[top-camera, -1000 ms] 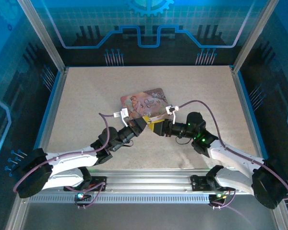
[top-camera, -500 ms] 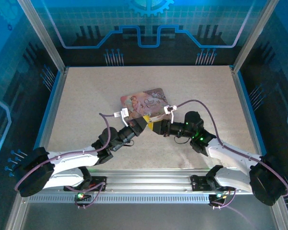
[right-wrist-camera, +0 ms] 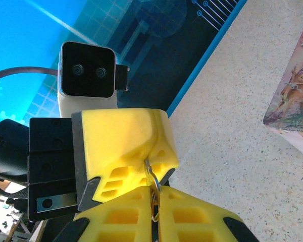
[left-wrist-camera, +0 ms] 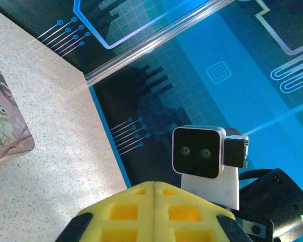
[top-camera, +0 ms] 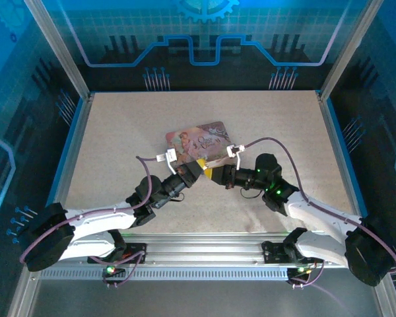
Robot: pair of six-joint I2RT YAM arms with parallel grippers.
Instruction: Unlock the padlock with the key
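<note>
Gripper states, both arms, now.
Left gripper: closed; anything held cannot be told.
Right gripper: closed, pinching a thin metal ring.

The left arm (top-camera: 102,221) and right arm (top-camera: 320,214) are white with black joints. A purple cable (top-camera: 280,144) runs along each. The left end effector (top-camera: 198,165) and right end effector (top-camera: 209,174) have yellow pads (right-wrist-camera: 122,138) with square holes. Each wrist has a white camera (left-wrist-camera: 198,151).

Light: bright, diffuse, from above; blue cast off the enclosure walls (top-camera: 26,132).
Shadows: faint, soft-edged on the table (top-camera: 119,132).
Glare: pale sheen on the tabletop, left wrist view.
</note>
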